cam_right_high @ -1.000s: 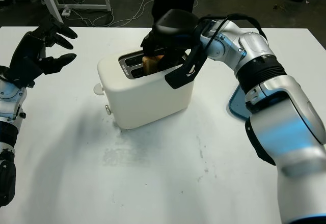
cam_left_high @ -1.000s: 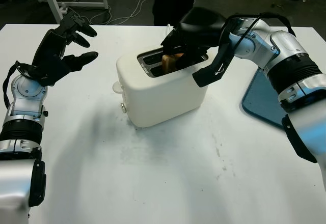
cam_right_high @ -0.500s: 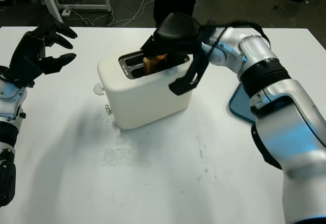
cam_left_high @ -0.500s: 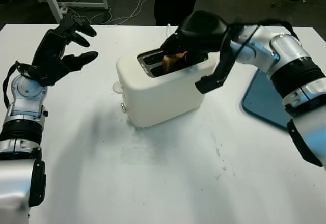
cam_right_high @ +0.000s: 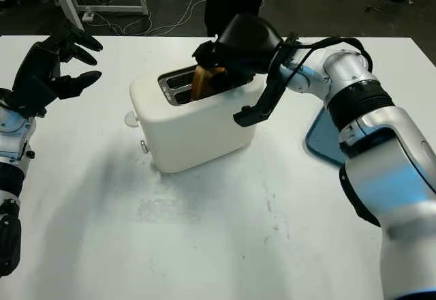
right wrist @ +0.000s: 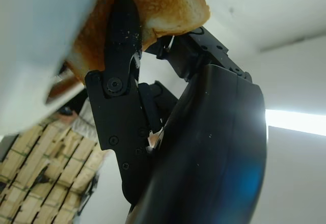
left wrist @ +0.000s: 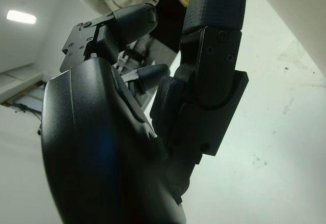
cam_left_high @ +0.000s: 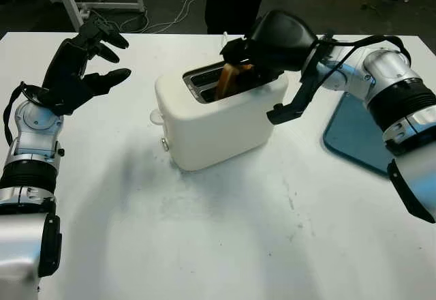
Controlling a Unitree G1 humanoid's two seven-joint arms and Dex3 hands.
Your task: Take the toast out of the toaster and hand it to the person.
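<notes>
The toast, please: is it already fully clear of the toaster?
No, the right robot hand grips the toast, whose lower part sits inside the toaster slot.

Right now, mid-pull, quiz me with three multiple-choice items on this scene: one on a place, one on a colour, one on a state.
1. Where is the blue tray?
A. On the table beside the right arm
B. On top of the toaster
C. Under the left hand

2. What colour is the toaster?
A. Red
B. White
C. Black

3. What state is the toast in?
A. Lying flat on the table
B. Partly raised out of the slot, gripped by the right hand
C. Held in the left hand

Answers: 1 A, the tray lies right of the toaster; 2 B, its shell is white; 3 B, black fingers pinch the slice, the left hand is open.
</notes>
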